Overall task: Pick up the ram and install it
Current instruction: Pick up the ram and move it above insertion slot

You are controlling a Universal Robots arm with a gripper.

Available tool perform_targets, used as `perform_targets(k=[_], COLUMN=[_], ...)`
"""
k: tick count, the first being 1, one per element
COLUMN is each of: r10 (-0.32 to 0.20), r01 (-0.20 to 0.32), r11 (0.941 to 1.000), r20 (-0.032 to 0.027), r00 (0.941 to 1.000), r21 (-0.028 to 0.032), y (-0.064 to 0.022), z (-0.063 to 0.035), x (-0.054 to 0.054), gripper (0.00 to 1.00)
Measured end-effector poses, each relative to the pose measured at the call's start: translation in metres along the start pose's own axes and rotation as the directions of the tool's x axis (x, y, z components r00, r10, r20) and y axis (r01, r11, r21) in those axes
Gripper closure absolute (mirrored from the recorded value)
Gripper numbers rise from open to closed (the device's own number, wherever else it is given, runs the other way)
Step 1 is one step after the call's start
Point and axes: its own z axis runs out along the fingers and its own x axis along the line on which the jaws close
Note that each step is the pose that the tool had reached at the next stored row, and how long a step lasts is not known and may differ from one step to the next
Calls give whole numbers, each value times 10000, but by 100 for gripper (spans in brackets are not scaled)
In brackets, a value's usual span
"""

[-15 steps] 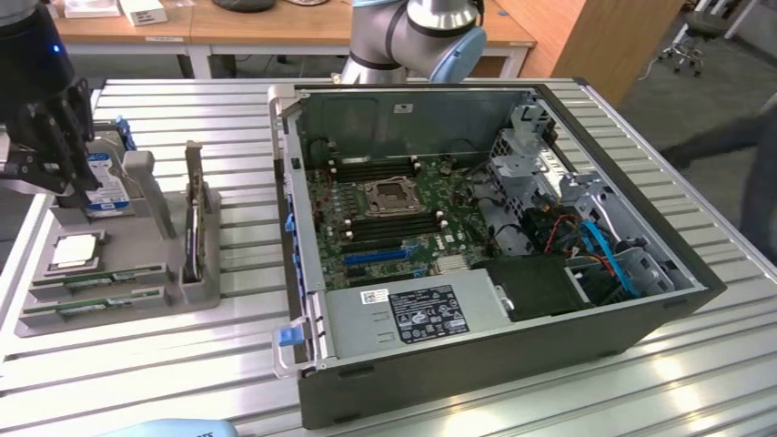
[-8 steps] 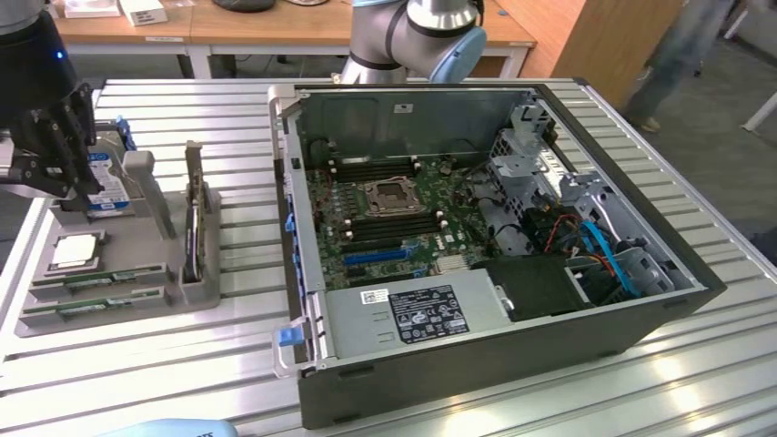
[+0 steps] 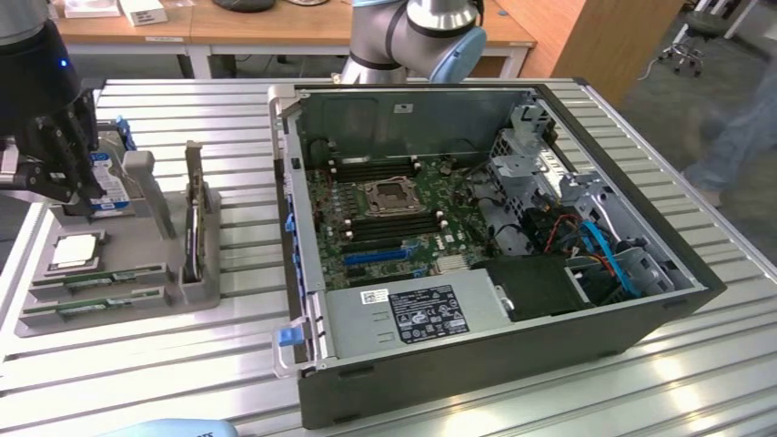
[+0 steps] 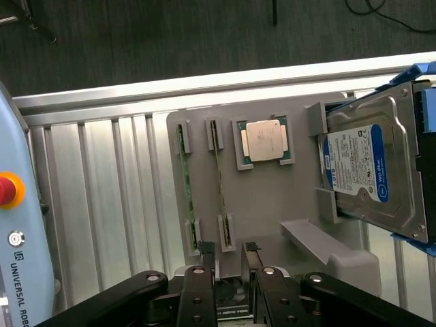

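Slatted aluminium makes up the tabletop (image 3: 680, 364), and wooden desks (image 3: 243, 32) stand behind it. On it, in the middle of the exterior view, lies an open computer case (image 3: 510, 360) with its green circuit board (image 3: 388, 214) facing up. Toward the exterior view's left we see a grey holder (image 3: 200, 284) carrying loose parts.

Our ram (image 4: 220, 184) stands on its long edge in that holder, each end in a small grey slot, just beside the square silver processor chip (image 4: 266, 142). A second stick (image 4: 181, 143) sits parallel to it in the next pair of slots, on the side away from the chip. In the exterior view the ram (image 3: 100, 277) is the stick nearer the chip. The blue-labelled hard drive (image 4: 368, 170) leans in its cradle beyond the chip, at the far end of the holder from the sticks.

The arm (image 3: 36, 82) hangs over the holder at the exterior view's left, close to the hard drive. Its claw (image 4: 230, 251) is partly open and holds nothing. In the wrist view the two dark fingertips (image 4: 208, 249) sit apart with the near end of the ram lined up roughly between them. We cannot tell whether they touch it. From outside, the claw looks to be nearer the hard drive than the sticks.

A pale blue control box (image 4: 20, 259) with a red button lies at the tabletop's edge.
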Motion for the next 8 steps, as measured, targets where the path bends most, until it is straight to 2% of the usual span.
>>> perform_targets(k=[8], r10=[0], r01=[0], r11=[10000], r20=[0], r00=[10000], r21=[0], y=[-3], z=[74], x=[0], gripper=[71])
